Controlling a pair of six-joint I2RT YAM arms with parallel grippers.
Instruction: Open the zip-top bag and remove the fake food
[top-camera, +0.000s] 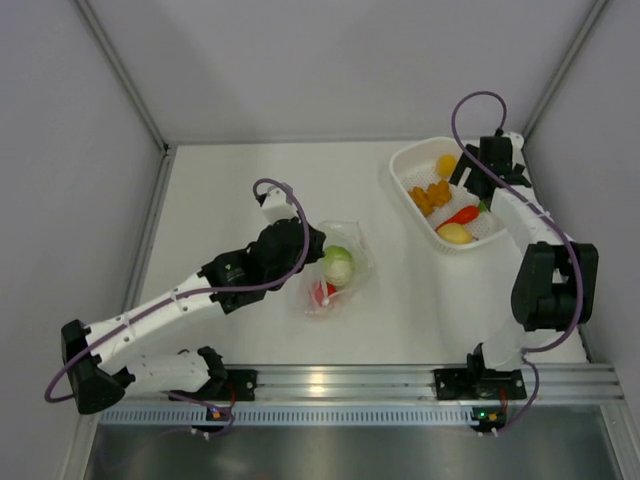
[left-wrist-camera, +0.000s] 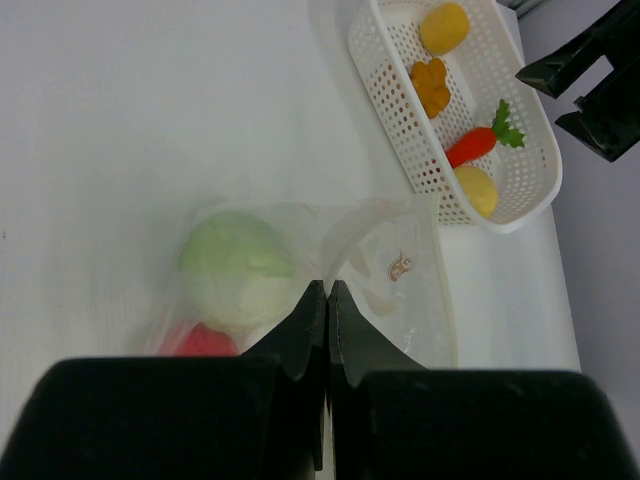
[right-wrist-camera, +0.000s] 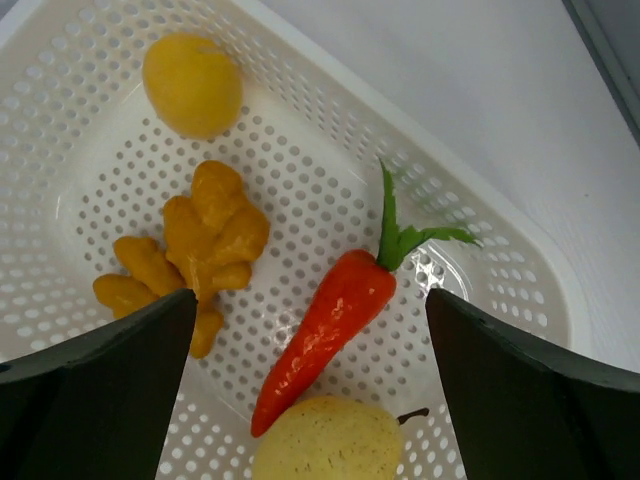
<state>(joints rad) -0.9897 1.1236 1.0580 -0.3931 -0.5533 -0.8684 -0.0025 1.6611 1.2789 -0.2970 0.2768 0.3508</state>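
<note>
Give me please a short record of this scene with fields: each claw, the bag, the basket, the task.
left claw: shut, pinching the edge of the zip-top bag
right claw: open, above the basket, holding nothing
zip-top bag: on the table, holds pale-green ball and red ball
basket: holds orange ball, orange lumpy piece, red chilli, yellow pear
task: two pieces not yet removed

White table (top-camera: 250, 180), grey walls (top-camera: 300, 60), aluminium front rail (top-camera: 400, 381)

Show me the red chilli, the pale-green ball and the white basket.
red chilli (right-wrist-camera: 325, 335), right wrist view, middle of its red body.
pale-green ball (left-wrist-camera: 238, 268), left wrist view, its centre.
white basket (right-wrist-camera: 300, 140), right wrist view, bare perforated floor.
</note>
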